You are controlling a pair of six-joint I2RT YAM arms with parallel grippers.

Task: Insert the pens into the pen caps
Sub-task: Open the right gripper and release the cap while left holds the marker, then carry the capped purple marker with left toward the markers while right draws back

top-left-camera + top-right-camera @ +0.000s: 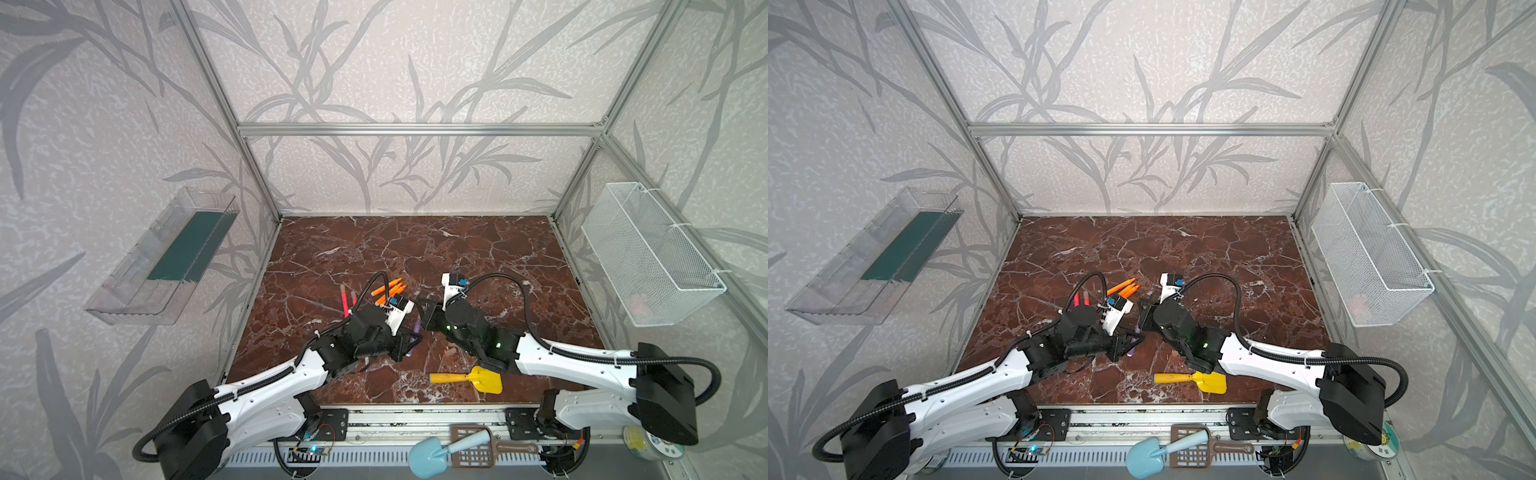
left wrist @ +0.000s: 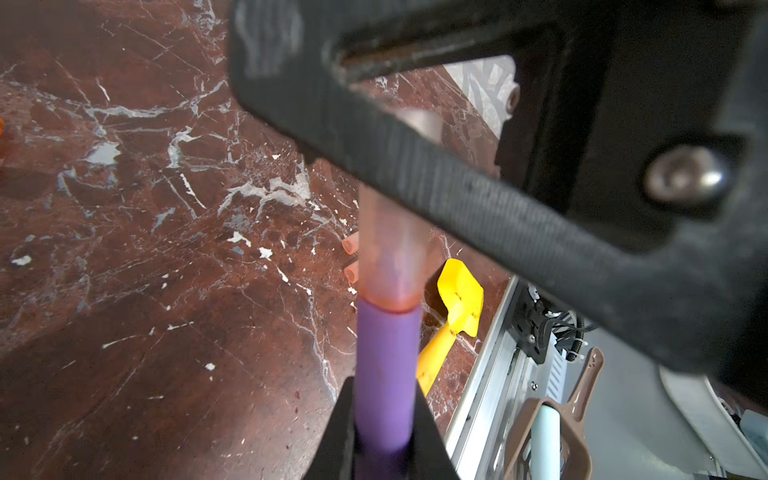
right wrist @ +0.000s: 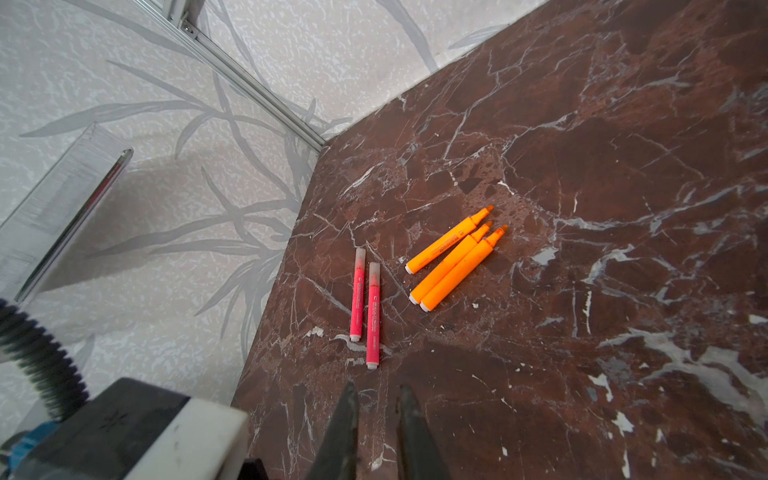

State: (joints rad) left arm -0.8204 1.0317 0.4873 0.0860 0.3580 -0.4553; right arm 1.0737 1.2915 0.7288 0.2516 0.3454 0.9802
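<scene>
L gripper was clamped on the purple pen, jaws tight on the barrel, pen held up off the table near front-mid. A cap sat over the pen's tip, rim meeting the barrel. Cap's far end ran behind a finger of the R gripper, so couldn't tell if that touched it. R jaws were together, w/ only a sliver of table showing betw. the tips in its wrist view, nothing seen in them. In both top views the 2 grippers met at the pen. 2 pink pens lay side by side, capped, back-left of the grippers. 3 orange pens lay just beside them, tips bare. 2 loose caps lay near the shovel.
</scene>
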